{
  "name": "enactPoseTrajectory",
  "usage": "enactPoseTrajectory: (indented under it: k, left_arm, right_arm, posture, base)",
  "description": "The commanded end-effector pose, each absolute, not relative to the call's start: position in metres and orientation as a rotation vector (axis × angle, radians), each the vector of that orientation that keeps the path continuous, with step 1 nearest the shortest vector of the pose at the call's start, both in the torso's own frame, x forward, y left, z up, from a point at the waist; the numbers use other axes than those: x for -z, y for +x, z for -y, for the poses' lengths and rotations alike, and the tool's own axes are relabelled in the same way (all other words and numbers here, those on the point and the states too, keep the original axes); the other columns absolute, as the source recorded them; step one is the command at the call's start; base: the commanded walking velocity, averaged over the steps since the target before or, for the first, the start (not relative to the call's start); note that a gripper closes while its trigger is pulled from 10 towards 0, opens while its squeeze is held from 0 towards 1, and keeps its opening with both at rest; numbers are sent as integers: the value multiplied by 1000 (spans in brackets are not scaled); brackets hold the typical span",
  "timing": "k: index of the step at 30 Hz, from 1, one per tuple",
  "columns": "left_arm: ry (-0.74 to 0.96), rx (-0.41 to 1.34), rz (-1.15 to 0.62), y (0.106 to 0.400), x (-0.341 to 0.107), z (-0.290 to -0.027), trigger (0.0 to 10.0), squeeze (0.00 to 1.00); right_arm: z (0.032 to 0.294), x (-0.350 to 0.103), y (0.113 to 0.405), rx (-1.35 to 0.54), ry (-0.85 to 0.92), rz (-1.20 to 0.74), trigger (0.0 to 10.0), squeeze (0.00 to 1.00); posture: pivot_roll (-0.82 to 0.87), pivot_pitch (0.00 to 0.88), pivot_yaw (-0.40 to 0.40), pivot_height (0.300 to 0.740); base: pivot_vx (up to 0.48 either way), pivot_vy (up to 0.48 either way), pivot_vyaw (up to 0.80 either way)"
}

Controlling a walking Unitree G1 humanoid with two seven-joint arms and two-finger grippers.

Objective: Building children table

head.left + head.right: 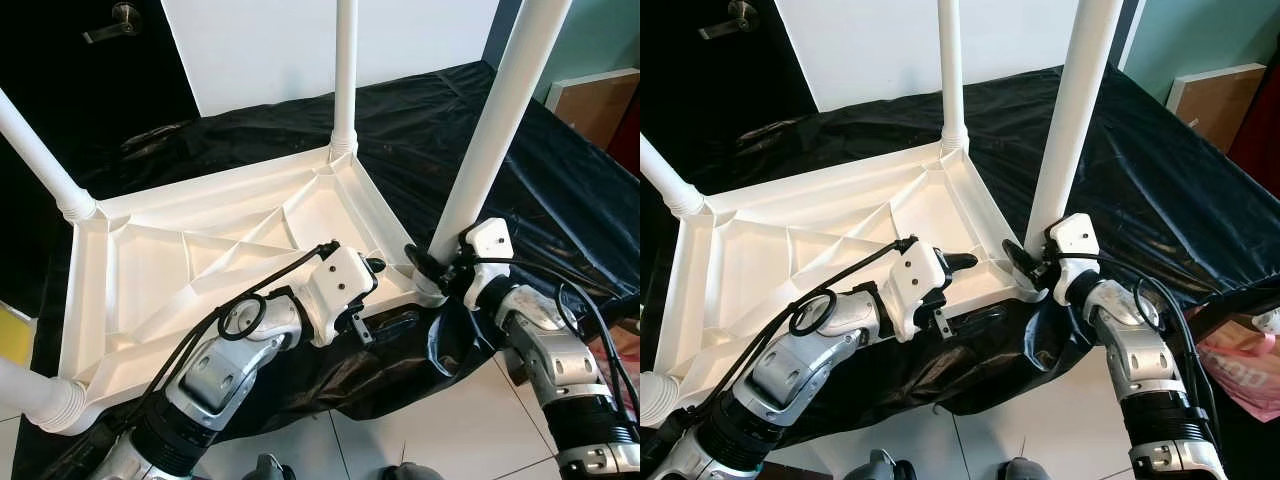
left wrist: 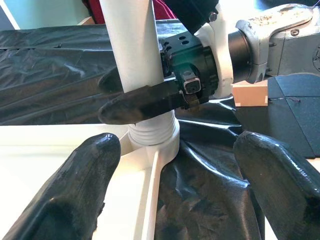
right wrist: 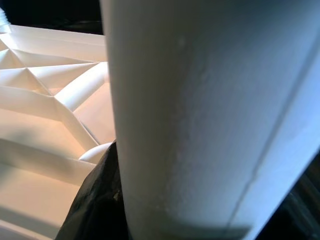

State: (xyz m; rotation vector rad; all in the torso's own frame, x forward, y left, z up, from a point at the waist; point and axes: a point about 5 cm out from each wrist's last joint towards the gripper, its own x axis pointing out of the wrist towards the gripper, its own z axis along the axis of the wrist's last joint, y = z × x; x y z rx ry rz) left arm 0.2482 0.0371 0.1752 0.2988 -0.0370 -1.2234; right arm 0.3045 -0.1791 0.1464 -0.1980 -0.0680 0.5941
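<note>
Inverted white table (image 1: pixel 200 260) on black sheet (image 1: pixel 520 170), legs pointing up; right gripper (image 1: pixel 425 268) clamped around near-corner leg (image 1: pixel 495 120) base, left gripper (image 2: pixel 175 195) released beside it.

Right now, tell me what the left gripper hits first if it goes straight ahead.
Probably the base of the white leg, where the right gripper is clamped; the left gripper points straight at it, open. Depth is unclear.

A white table top (image 1: pixel 200 260) and white legs (image 1: pixel 495 125) lie on glossy black sheeting (image 1: pixel 560 170).

Right claw (image 1: pixel 428 268) clamped — left claw (image 1: pixel 372 268) open, nearby.
</note>
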Motion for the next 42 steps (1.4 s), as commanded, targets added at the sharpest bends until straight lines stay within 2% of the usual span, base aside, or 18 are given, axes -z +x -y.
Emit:
enactPoseTrajectory:
  k: [1, 6, 7, 8, 19, 30, 37, 38, 42]
  left_arm:
    - [311, 1266, 32, 247, -174, -38, 10000, 0]
    - [312, 1267, 34, 247, -174, -38, 10000, 0]
    - [312, 1267, 34, 247, -174, -38, 10000, 0]
    - [312, 1268, 34, 247, -174, -38, 10000, 0]
    - [314, 1275, 35, 247, -174, -38, 10000, 0]
    - [308, 1272, 34, 246, -174, -37, 10000, 0]
    - [308, 1271, 35, 247, -174, -37, 10000, 0]
    - [308, 1271, 36, 247, -174, -37, 10000, 0]
    - [309, 1271, 36, 248, -174, -37, 10000, 0]
  right_arm:
    - [176, -142, 304, -624, -202, 53, 0, 0]
    - [179, -138, 304, -630, -200, 44, 0, 0]
    - [180, -137, 304, -624, -199, 37, 4549, 0]
    - [180, -136, 304, -615, -196, 32, 10000, 0]
    - [183, -131, 304, -518, -176, 26, 10000, 0]
    - [167, -130, 298, -372, -112, 44, 10000, 0]
    - [160, -125, 293, -155, -37, 12, 10000, 0]
    - [157, -122, 290, -77, -35, 2, 10000, 0]
    - [154, -119, 286, 13, -6, -12, 10000, 0]
  posture:
    - [-84, 89, 54, 740]
    - [-85, 88, 57, 740]
    - [-85, 88, 57, 740]
    - [-88, 88, 60, 740]
    - [-91, 90, 60, 740]
    - [-94, 93, 57, 740]
    - [-97, 91, 56, 740]
    - [-96, 89, 55, 740]
    - [-93, 88, 52, 740]
  base:
    - [0, 0, 0]
    - [0, 0, 0]
    - [0, 0, 0]
    - [0, 0, 0]
    - [0, 0, 0]
    - [0, 0, 0]
    - [0, 0, 0]
    - [0, 0, 0]
    - [0, 0, 0]
